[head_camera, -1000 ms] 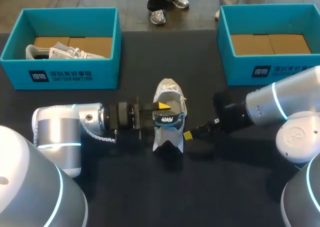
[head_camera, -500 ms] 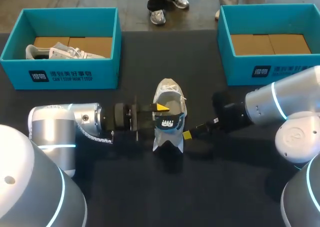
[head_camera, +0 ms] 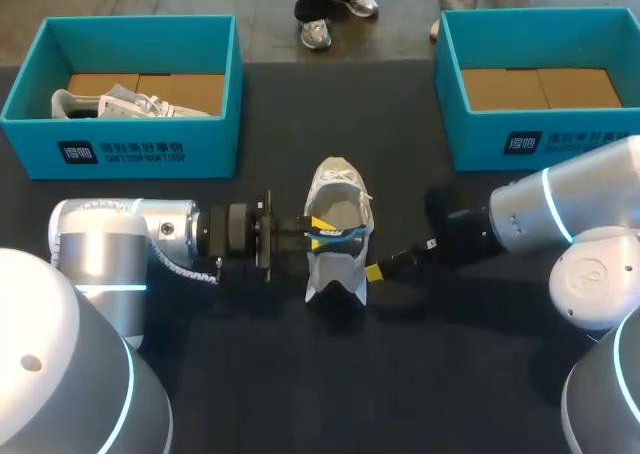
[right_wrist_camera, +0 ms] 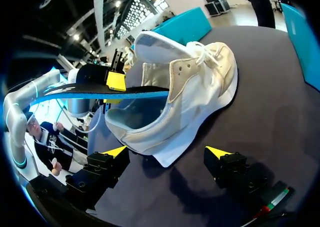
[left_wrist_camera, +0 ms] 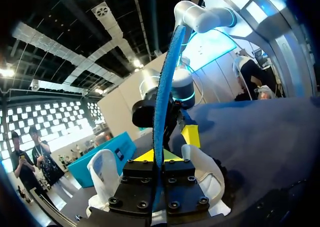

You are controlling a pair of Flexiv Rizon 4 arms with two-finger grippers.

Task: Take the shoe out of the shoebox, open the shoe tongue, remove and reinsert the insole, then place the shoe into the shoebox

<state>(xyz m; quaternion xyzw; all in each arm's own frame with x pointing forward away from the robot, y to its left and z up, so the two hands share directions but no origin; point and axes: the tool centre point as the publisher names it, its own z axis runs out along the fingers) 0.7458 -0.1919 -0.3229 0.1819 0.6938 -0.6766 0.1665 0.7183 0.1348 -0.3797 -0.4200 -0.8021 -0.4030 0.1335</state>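
At the shoe (right_wrist_camera: 190,97), left gripper (left_wrist_camera: 159,156) clamps the insole (left_wrist_camera: 162,87) (partly inside); right gripper (right_wrist_camera: 166,151) gapes, empty.

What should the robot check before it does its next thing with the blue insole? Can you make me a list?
1. The left gripper is shut on the insole: ok, pinched between both fingers.
2. The insole's far end is in the shoe opening: ok.
3. The shoe stands on its sole on the table: ok.
4. The tongue is lifted clear: ok.
5. The right gripper steadies the shoe: not ok, it is open by the heel.
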